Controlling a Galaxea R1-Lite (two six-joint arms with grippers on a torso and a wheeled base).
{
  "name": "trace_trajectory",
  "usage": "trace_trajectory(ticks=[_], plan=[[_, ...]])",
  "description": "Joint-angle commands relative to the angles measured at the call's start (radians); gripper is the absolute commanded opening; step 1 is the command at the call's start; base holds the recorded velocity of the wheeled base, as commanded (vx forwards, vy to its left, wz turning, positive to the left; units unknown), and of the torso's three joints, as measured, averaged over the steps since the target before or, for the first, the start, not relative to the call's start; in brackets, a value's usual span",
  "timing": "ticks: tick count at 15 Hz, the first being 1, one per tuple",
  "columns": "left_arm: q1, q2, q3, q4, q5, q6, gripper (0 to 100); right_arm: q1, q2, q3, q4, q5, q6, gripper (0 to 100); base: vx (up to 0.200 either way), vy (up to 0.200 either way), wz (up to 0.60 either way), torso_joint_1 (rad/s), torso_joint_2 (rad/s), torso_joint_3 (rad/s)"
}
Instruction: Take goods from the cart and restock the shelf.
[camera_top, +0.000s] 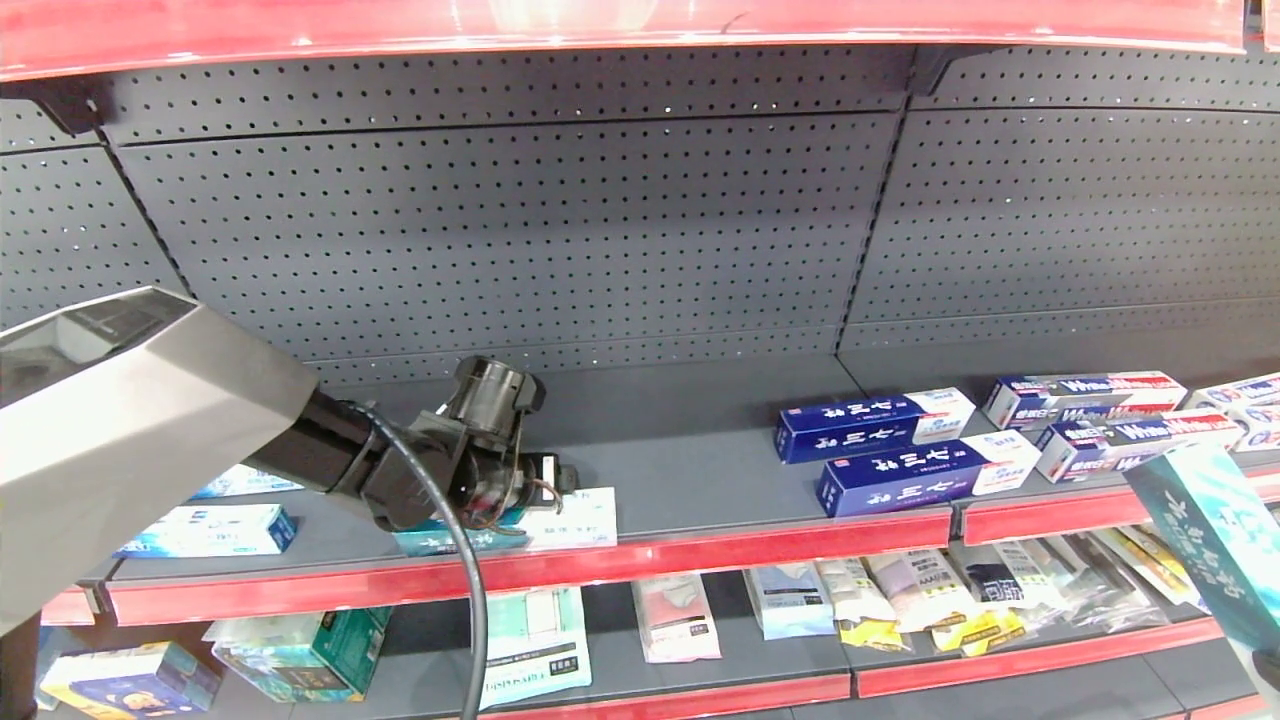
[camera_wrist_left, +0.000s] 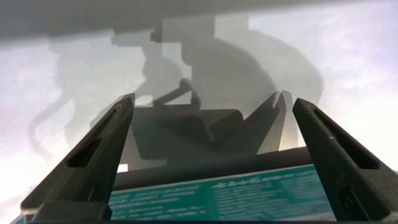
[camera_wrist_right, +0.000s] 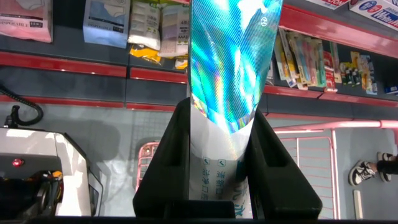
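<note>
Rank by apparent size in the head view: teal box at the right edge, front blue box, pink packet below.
1. teal box, though nearness to the camera inflates it
2. front blue box
3. pink packet

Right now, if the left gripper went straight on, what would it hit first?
Probably the teal box lying between the open fingers of the left gripper; past it, the grey shelf deck. Depth is unclear.

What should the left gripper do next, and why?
Probably draw the left gripper back from the shelf: its fingers stand open over the teal box, which already lies there, and the right gripper holds a holographic box.
</note>
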Motion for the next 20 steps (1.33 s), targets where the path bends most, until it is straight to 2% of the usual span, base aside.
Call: trace_trajectory(ticks=[1,2,5,9,15,16,20], plan=[[-0.003,0.035,-0.003,-0.026,0.001,-0.002,100,0.0,0.002,0.009,-0.001,0.001,0.001,0,0.0,0.0,0.0,0.0,0.0,0.0],[-0.007,0.045,-0.001,-0.046,0.001,0.0,100,0.0,-0.003,0.015,-0.003,0.001,0.003,0,0.0,0.0,0.0,0.0,0.0,0.0],[-0.01,0.058,-0.042,-0.064,0.001,0.064,100,0.0,-0.007,0.018,-0.003,0.003,0.004,0,0.0,0.0,0.0,0.0,0.0,0.0],[0.004,0.033,-0.104,-0.059,0.021,0.067,100,-0.002,-0.01,0.014,-0.003,0.004,0.003,0,0.0,0.0,0.0,0.0,0.0,0.0],[0.004,-0.08,-0.084,-0.004,0.025,0.067,100,0.0,-0.015,0.018,-0.003,0.006,0.001,0,0.0,0.0,0.0,0.0,0.0,0.0],[0.01,-0.136,-0.061,0.016,0.05,0.064,100,0.0,-0.009,0.009,-0.003,0.006,-0.001,0,0.0,0.0,0.0,0.0,0.0,0.0],[0.009,-0.315,0.132,0.013,0.073,0.064,100,0.0,0.005,-0.008,-0.004,0.006,0.001,0,0.0,0.0,0.0,0.0,0.0,0.0]])
